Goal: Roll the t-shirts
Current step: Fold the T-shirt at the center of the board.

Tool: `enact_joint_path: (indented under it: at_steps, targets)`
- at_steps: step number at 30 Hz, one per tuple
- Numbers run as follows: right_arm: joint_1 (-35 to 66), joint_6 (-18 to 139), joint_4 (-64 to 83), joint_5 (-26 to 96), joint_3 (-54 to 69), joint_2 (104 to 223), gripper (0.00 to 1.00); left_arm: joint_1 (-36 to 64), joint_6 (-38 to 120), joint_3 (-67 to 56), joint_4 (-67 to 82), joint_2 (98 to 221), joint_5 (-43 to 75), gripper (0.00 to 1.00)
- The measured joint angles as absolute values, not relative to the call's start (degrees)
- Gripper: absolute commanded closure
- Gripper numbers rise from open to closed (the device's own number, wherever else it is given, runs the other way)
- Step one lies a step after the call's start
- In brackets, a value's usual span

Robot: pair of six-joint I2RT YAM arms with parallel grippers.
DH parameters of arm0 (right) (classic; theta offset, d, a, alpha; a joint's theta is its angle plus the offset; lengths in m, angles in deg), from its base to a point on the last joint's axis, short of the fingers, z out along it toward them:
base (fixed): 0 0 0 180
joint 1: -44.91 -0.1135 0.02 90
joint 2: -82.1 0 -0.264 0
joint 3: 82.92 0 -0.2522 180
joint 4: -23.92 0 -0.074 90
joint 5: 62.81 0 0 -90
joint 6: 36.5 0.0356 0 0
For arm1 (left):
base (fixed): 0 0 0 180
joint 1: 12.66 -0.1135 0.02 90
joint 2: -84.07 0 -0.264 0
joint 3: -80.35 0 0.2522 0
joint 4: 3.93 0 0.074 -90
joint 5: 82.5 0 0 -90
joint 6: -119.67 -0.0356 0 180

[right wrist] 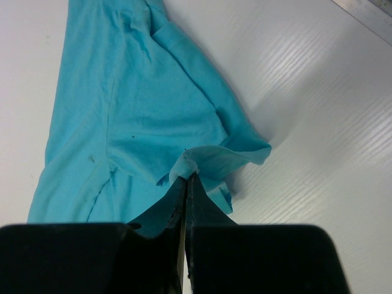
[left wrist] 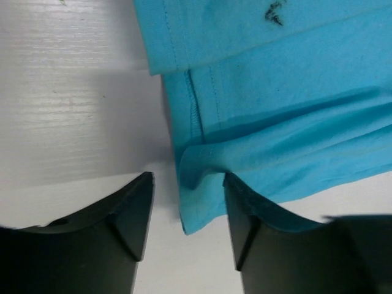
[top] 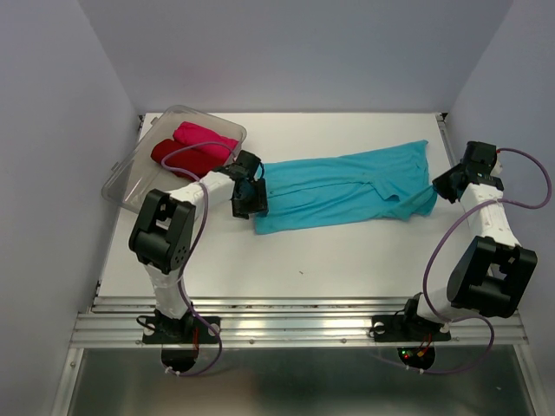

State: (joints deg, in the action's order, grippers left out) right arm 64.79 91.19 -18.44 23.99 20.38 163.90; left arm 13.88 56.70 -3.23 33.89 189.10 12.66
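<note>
As it lies on my screen, turquoise t-shirt [top: 347,186]: stretched lengthwise across the middle of the table [top: 329,269], folded into a long band and rumpled near its right end.
How it will handle: I judge it light, limp and quick to bunch. It won't keep a shape unless held taut, and it may slide on the smooth top.
Where to take hold: I'd pinch both corners of the stitched end by my left arm, so the roll starts square.
Left fingers [left wrist: 122,214]: apart, straddling that stitched corner, with the cloth lying between them unpinched.
Right fingers [right wrist: 202,214]: pressed together on a small fold at the shirt's right-hand edge, lifting it slightly.
Other shirts: dark red t-shirt [top: 173,156] and pink t-shirt [top: 204,136], bundled together in the clear tub [top: 121,182] at the table's back-left corner.
Risk: a one-sided pull could skew the band.
</note>
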Motion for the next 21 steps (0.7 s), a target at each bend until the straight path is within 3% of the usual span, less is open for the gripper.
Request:
enact_joint_path:
  at_steps: [3, 8, 13, 21]
  targets:
    - [64.8, 91.2, -18.5, 24.0, 20.4, 163.9, 0.99, 13.8, 57.0, -3.2, 34.8, 188.5, 12.1, 0.31]
    - [64.8, 91.2, -18.5, 24.0, 20.4, 163.9, 0.99, 13.5, 59.2, -0.5, 34.7, 182.9, 11.3, 0.46]
    - [64.8, 91.2, -18.5, 24.1, 20.4, 163.9, 0.99, 13.2, 62.1, 5.8, 31.7, 176.4, 14.5, 0.50]
    - [64.8, 91.2, -18.6, 24.1, 20.4, 164.0, 0.99, 13.2, 65.7, 12.9, 27.2, 176.2, 19.5, 0.50]
